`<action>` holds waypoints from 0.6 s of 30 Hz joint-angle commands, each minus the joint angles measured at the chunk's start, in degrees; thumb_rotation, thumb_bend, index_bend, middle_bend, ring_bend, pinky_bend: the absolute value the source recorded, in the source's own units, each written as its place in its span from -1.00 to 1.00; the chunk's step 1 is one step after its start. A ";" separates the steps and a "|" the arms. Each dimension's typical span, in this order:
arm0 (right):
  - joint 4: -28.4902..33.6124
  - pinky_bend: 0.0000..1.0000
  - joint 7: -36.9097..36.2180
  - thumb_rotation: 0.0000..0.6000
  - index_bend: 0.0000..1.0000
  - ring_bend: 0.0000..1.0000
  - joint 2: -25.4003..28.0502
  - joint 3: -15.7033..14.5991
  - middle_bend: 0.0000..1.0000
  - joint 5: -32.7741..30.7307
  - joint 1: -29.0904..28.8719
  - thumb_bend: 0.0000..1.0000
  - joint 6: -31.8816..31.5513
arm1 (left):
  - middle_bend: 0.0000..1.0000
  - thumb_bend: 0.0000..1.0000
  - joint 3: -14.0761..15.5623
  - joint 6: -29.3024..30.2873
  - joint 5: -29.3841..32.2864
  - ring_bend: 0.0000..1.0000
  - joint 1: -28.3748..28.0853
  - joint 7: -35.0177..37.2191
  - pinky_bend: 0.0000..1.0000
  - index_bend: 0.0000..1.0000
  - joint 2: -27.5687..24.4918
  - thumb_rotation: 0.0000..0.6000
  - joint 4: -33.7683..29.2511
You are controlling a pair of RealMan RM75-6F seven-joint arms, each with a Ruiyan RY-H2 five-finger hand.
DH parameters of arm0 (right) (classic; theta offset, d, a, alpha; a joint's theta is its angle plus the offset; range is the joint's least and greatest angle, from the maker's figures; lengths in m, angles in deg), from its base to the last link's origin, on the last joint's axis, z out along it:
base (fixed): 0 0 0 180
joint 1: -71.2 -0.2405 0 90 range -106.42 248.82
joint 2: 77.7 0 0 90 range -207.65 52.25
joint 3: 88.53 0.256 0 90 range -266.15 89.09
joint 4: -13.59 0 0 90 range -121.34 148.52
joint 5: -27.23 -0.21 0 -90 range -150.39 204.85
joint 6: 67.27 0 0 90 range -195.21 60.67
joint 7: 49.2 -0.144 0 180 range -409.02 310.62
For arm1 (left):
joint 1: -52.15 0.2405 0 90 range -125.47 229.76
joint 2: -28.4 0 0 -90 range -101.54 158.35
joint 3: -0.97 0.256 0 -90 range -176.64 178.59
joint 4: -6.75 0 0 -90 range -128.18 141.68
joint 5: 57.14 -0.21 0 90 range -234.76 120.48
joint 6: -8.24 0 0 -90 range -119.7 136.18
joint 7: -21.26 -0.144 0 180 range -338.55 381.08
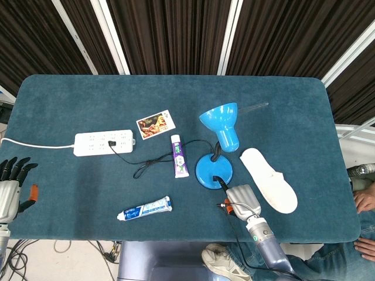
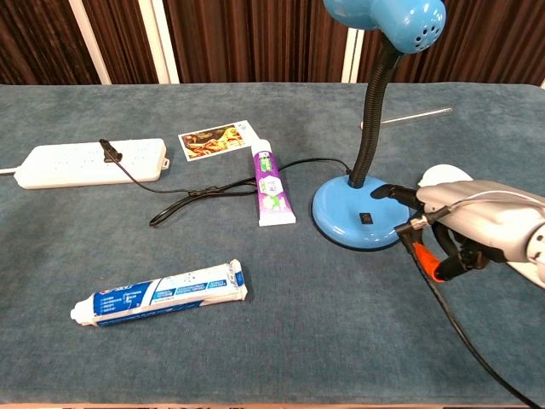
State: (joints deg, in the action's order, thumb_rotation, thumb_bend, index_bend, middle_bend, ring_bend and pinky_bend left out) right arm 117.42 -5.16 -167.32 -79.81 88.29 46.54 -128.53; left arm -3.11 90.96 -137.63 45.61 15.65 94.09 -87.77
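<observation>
The right hand (image 1: 240,200) holds nothing. It hovers low over the table (image 1: 64,105), just beside the near right edge of the blue desk lamp's (image 1: 218,140) round base (image 2: 361,216). In the chest view one dark fingertip (image 2: 393,189) extends over the base, close to its switch; the remaining fingers curl loosely under the palm around nothing, and whether the fingertip touches the base cannot be told. The left hand (image 1: 10,186) rests at the left table edge, fingers spread and empty, well apart from every item.

The lamp stands upright near the table centre. Its shade (image 1: 221,119) tips toward the far side on a black gooseneck (image 2: 371,119). A small dark switch (image 2: 366,217) sits on top of the base. The lamp cord (image 1: 152,164) runs left to the white power strip (image 1: 104,142).

Handling judgement: the base is likely weighted, rigid and smooth, so it should slide on the cloth rather than tip under a light press. The gooseneck is flexible and will bend if gripped; it is a poor lifting point. For a move, grip across the base rim. For switching, press straight down on the switch. The plugged cord limits travel.

A white insole (image 1: 268,180) lies just right of the right hand. A purple tube (image 1: 179,156) lies left of the base, and a blue toothpaste tube (image 1: 144,208) lies nearer the front edge.
</observation>
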 commanded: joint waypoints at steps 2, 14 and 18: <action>-0.87 1.00 0.71 1.00 -1.00 0.35 -1.27 0.46 0.14 -1.87 -1.11 0.29 -0.46 | -0.80 0.06 0.02 -0.05 0.04 -0.98 0.00 -0.05 -1.00 -0.57 -0.02 1.00 -0.02; -2.60 1.00 1.58 1.00 -1.00 0.35 -2.62 -0.27 0.14 -5.67 -3.60 0.29 -1.06 | -0.80 0.06 0.00 -0.22 0.32 -0.98 -0.02 -0.22 -1.00 -0.57 -0.07 1.00 -0.04; -2.95 1.00 1.14 1.00 -1.00 0.35 -2.89 -0.82 0.14 -6.26 -3.94 0.29 -1.27 | -0.80 0.06 -0.01 -0.26 0.39 -0.98 -0.03 -0.27 -1.00 -0.57 -0.10 1.00 -0.06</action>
State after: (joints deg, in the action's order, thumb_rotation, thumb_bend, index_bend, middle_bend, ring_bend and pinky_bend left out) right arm 114.51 -3.98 -170.18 -80.59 82.08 42.64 -129.77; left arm -3.13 90.70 -137.24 45.59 15.38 93.98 -87.83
